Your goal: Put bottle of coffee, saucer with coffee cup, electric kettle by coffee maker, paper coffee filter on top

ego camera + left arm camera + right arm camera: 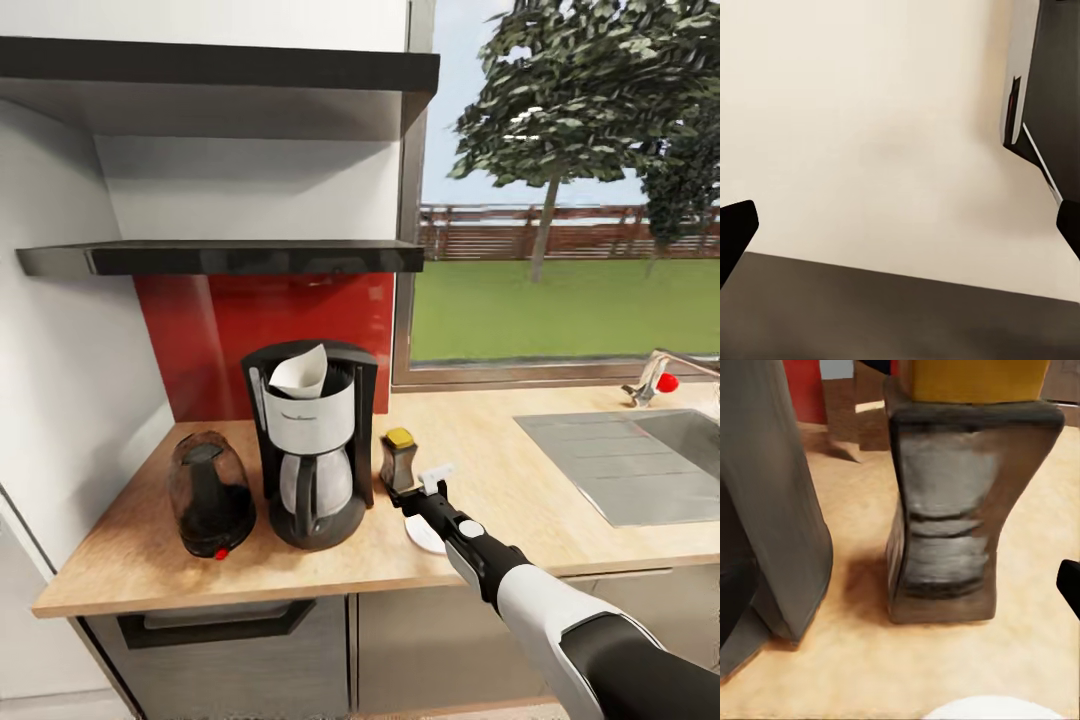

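My right arm's white-and-black forearm reaches in from the lower right, and my right pincer (pixel 425 487) hangs just above the wooden countertop (pixel 500 470), its fingers apart and holding nothing. Under it lies the round white saucer (pixel 424 536), partly hidden. Just ahead stands the dark, waisted bottle of coffee with a yellow cap (pixel 398 461), upright, close beside the black-and-silver coffee maker (pixel 310 440), which has a white paper filter (pixel 299 373) sticking out of its top. The dark translucent electric kettle (pixel 210 494) stands on its other side. My left pincer (pixel 900 225) also stands apart, facing a pale wall.
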### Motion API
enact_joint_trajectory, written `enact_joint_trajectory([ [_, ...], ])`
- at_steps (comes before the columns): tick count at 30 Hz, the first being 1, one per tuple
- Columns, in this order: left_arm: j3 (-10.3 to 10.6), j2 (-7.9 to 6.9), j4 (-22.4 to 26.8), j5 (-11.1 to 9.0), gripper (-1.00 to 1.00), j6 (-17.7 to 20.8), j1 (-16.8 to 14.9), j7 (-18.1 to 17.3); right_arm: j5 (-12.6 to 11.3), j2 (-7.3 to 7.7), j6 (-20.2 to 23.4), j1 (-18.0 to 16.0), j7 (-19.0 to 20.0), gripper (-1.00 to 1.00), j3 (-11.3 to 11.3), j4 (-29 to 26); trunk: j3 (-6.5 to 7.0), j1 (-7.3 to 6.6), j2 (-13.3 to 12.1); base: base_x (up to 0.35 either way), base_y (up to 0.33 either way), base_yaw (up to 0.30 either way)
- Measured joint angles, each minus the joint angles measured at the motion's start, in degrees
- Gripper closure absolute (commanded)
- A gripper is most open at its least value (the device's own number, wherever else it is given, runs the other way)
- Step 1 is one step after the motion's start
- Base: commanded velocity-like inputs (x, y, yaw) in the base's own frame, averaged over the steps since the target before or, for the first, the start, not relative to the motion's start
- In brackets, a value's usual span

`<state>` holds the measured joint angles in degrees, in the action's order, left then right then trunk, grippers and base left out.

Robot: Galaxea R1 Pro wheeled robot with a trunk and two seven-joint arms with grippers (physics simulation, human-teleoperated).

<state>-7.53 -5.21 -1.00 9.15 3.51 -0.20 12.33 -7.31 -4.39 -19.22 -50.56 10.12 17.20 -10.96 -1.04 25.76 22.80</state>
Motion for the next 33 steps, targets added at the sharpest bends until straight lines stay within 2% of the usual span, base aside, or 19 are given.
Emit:
enact_joint_trajectory([
  [23,0.0,0.01,0.0,0.0,-1.0,0.0,0.02,0.0,0.0,-0.01,0.08,0.0,0.0,-1.0,0.02,-0.04,0.0,-0.01,0.0,-0.005,-0.002,0.0],
  [33,0.0,0.02,0.0,0.0,-1.0,0.0,0.04,-0.02,-0.01,0.04,0.05,-0.01,0.0,-1.0,-0.07,-0.05,0.09,-0.01,0.01,0.0,-0.206,-0.017],
])
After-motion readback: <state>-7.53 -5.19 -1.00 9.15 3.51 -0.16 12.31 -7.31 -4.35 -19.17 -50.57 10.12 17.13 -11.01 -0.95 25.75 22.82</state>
